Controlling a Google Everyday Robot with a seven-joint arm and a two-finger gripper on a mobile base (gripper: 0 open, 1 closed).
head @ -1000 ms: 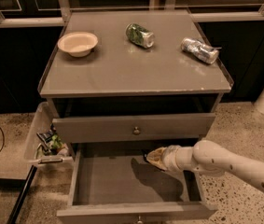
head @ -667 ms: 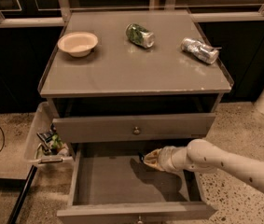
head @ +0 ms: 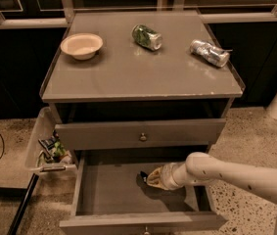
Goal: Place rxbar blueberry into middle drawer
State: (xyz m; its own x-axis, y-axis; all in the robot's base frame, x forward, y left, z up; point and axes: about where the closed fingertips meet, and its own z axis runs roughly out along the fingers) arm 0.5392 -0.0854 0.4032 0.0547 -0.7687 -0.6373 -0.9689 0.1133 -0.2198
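The gripper [head: 150,178] is being held low inside the open middle drawer [head: 108,192]. The dark snack bar [head: 142,176] is being seen at its tip, over the drawer floor; it is being gripped.

One green can [head: 147,36], one silver can [head: 209,52], one bowl [head: 81,45], one upper drawer [head: 139,133], one claw [head: 149,177] inside the open middle drawer [head: 108,190].

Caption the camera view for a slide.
Gripper inside the open middle drawer; bowl, green can and silver can on the tabletop above.
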